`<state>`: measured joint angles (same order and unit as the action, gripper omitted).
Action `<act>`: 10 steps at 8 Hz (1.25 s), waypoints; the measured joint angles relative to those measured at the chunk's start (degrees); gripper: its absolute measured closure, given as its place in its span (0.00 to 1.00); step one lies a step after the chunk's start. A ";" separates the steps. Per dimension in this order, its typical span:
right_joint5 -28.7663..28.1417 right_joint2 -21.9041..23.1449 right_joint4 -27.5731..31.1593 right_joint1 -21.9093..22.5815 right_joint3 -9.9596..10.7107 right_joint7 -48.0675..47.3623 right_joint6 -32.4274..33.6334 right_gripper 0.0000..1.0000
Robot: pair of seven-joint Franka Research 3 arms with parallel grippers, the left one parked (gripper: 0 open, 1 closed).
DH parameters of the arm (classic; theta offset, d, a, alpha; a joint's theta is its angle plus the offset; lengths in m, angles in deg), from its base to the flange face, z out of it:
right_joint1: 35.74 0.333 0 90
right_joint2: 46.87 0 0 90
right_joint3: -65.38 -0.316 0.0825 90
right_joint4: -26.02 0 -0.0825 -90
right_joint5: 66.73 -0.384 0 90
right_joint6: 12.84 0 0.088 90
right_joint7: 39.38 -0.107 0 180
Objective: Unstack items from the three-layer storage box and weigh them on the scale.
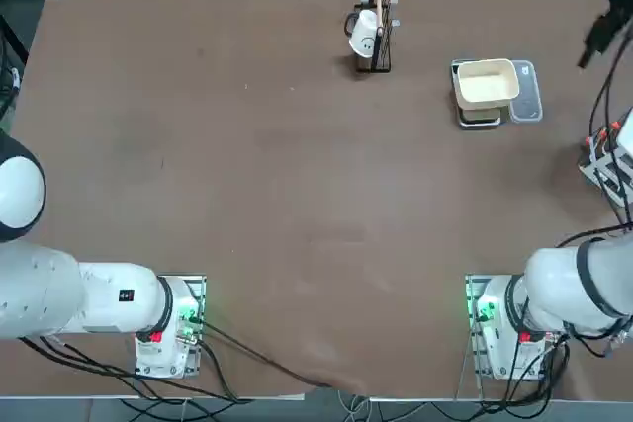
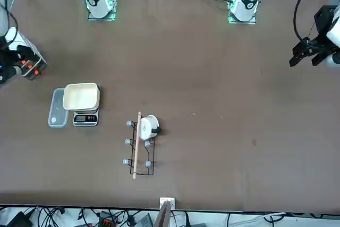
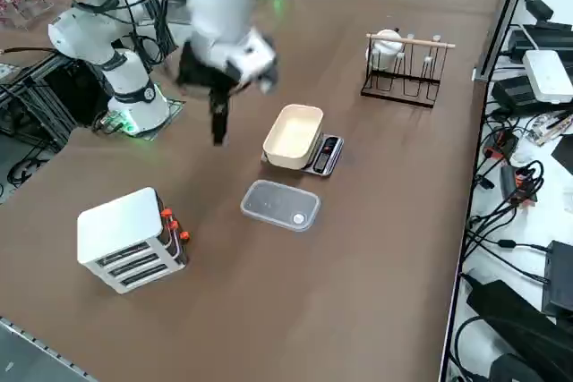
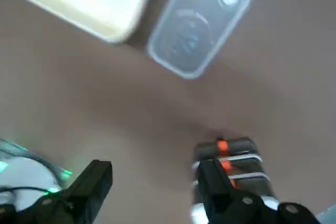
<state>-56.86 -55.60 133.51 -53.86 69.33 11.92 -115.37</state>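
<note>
A: Which step is the arm on?

B: By the look of it, the approach. The right gripper point(image 4: 152, 192) hangs in the air above the table with its fingers spread apart and nothing between them. The cream bowl point(image 3: 293, 135) on the scale point(image 3: 322, 155) is bare.

A: Where is the three-layer storage box?

B: The three-layer storage box point(image 3: 130, 239) stands on the table near the robot's right-hand edge, apart from the scale, with the clear lid point(image 3: 280, 206) lying between them. The gripper is not over it yet in the side view.

A: Which way does it face?

B: Its drawer fronts with the orange handles point(image 3: 175, 225) point toward the clear lid and scale. The long axis seems to run back from those fronts; the drawers stack upright.

A: What does the next move call for?

B: Probably coming down level with one handle, fingers aligned to straddle it, then pulling along that axis.
</note>
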 joint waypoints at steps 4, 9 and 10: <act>13.98 -0.13 16.44 -10.20 0.09 3.78 -23.66 0.12; 14.74 -0.57 17.49 -10.40 -0.58 4.04 -24.68 0.36; 14.74 -1.29 17.58 -10.44 -0.58 4.06 -25.33 0.36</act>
<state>-42.12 -56.89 151.09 -64.30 68.75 15.98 -140.70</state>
